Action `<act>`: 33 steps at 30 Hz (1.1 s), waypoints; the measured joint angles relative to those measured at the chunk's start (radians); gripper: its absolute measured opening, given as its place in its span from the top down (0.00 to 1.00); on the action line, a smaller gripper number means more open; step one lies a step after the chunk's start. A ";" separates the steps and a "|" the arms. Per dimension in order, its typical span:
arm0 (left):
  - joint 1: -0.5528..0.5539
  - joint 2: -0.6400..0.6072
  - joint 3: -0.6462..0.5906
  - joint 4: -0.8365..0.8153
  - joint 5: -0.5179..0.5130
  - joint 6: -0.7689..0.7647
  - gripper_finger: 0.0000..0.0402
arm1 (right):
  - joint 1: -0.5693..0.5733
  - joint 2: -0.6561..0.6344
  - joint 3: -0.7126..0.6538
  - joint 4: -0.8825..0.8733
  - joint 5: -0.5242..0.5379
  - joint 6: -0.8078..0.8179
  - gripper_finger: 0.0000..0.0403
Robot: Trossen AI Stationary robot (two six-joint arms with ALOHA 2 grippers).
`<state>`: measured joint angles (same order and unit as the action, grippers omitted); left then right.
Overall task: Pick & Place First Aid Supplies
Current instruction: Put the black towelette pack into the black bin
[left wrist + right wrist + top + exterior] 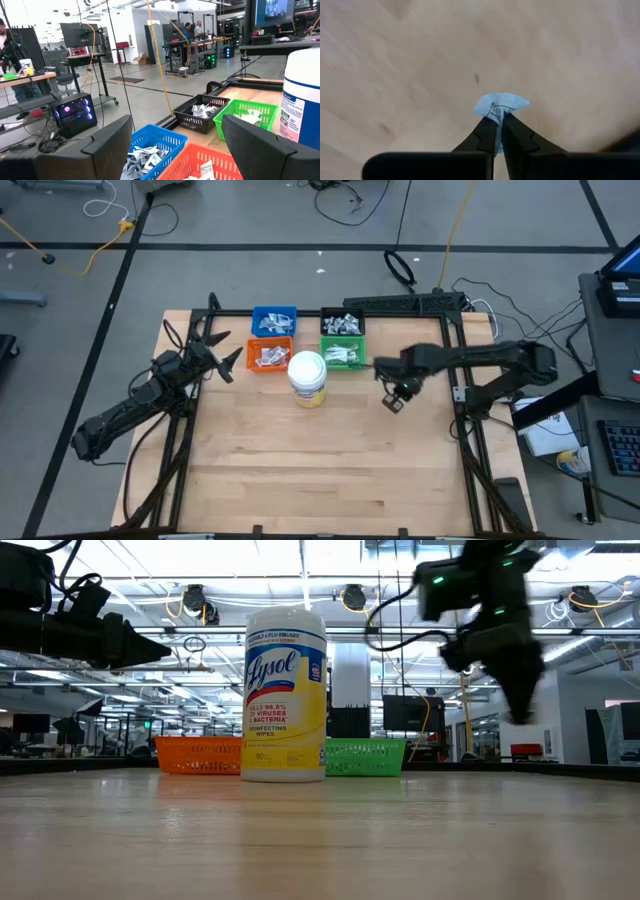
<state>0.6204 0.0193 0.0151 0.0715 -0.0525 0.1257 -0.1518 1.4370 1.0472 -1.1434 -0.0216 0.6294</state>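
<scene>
My right gripper (393, 402) hangs above the table's right half, pointing down, shut on a small white first aid packet (500, 106). The low view shows this gripper (520, 710) well above the tabletop. At the far left my left gripper (228, 362) stands open and level beside the orange bin (270, 356), with nothing between its fingers (107, 145). More first aid supplies lie in the blue bin (274, 320), the orange bin, the black bin (343, 323) and the green bin (343, 354). My right gripper pinches the packet between its two fingertips, by one crumpled edge (496, 114). The fingers come from above, pointing down. The packet is lifted clear of the wooden table and sticks out beyond the fingertips.
A white-lidded jar with a yellow label (307, 377) stands upright just in front of the orange and green bins. Bare wooden tabletop (320, 470) spreads over the near half. Dark frame rails (455, 395) run along the table's left and right sides.
</scene>
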 joint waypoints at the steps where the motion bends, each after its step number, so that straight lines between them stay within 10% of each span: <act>1: 0.000 0.000 0.000 0.000 0.000 0.000 0.23 | -0.027 0.026 0.026 0.001 0.000 -0.048 0.98; 16: 0.000 0.000 0.000 0.000 0.000 0.000 0.23 | -0.343 0.379 0.478 0.067 -0.001 -0.743 0.98; 33: 0.000 0.000 0.000 0.000 0.000 0.000 0.23 | -0.485 0.678 0.825 0.142 -0.008 -1.130 0.95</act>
<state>0.6201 0.0193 0.0151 0.0715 -0.0525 0.1257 -0.6373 2.1150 1.8724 -1.0017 -0.0293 -0.5002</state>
